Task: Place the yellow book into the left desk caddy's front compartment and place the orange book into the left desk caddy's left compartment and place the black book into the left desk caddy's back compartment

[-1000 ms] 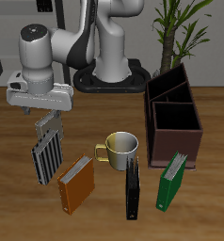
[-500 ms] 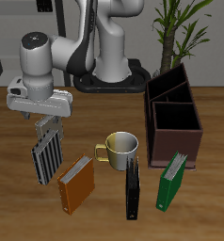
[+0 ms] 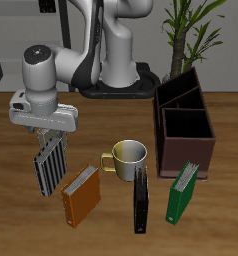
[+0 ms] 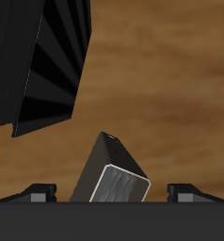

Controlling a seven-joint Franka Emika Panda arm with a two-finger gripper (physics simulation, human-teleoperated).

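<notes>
On the counter (image 3: 226,120) the left desk caddy (image 3: 183,125) stands well apart from our arm, beside the plant. Nearer the front edge stand the black book (image 3: 141,200), just beside the mug (image 3: 126,157), and the orange book (image 3: 81,195), both untouched. The striped book (image 3: 50,163) leans beside the orange one. The tool (image 3: 51,132) hangs directly over the striped book, and in the wrist view the small yellow book (image 4: 114,177) sits between its fingers, which stand wide and apart from it on both sides. We judge this a descent to grasp. To do it well we should keep centred on the book's thin cover, lower straight without brushing the striped book beside it, and close only once both pads flank the cover.
</notes>
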